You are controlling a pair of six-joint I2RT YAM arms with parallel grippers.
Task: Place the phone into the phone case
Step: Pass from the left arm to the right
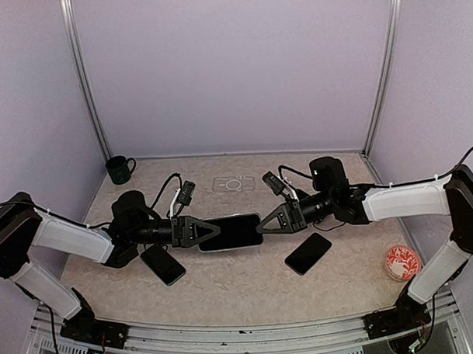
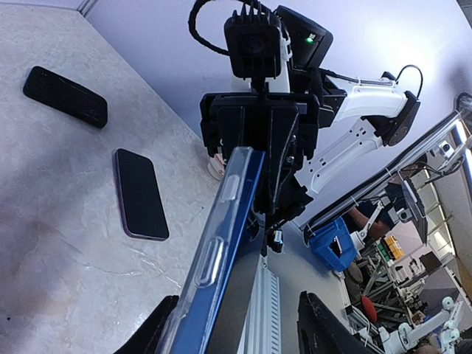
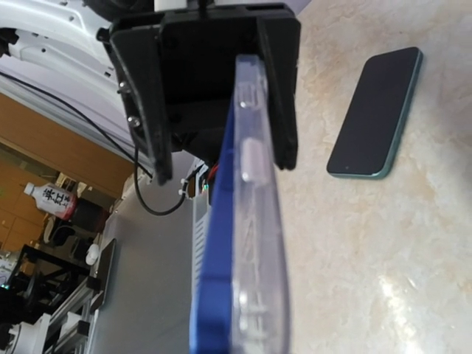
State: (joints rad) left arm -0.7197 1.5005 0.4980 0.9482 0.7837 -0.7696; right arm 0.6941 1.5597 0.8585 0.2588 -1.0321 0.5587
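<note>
The clear phone case [image 3: 258, 221], blue phone [image 3: 210, 280] apparently seated inside, hangs between both arms above the table [image 1: 240, 293]. The right gripper [image 1: 261, 226] clamps one end, carrying it; the left gripper [image 1: 201, 231] stands parted around the other, jaws loose. Two spare phones [image 1: 163, 263] [image 1: 307, 253] lie flat nearby.

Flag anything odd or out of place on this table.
Nothing spilled or damaged. The left loose phone and right loose phone lie askew on the table, flanking the phone and case held above it.
</note>
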